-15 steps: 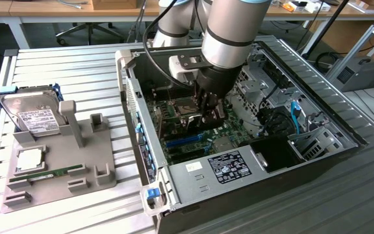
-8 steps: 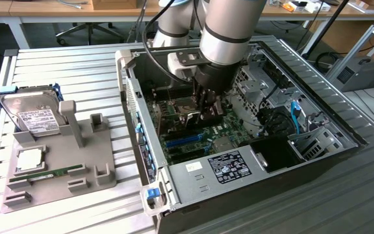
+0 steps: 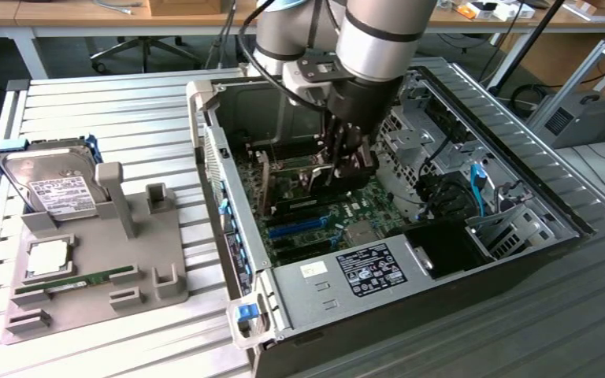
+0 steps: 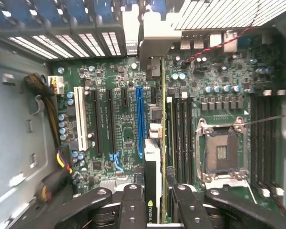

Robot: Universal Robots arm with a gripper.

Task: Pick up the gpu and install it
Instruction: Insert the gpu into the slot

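The claw (image 4: 156, 193) is gripping the gpu (image 4: 152, 160) edge-on between partly closed fingers. It is holding the card upright inside the computer case (image 3: 513, 236), probably so its connector edge is facing the motherboard's slot just beneath it.

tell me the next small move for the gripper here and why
Probably lower the gpu straight down into the slot beneath it: the gripper holds it edge-on above the motherboard, and in the wrist view it runs beside the long blue slot, not over it.
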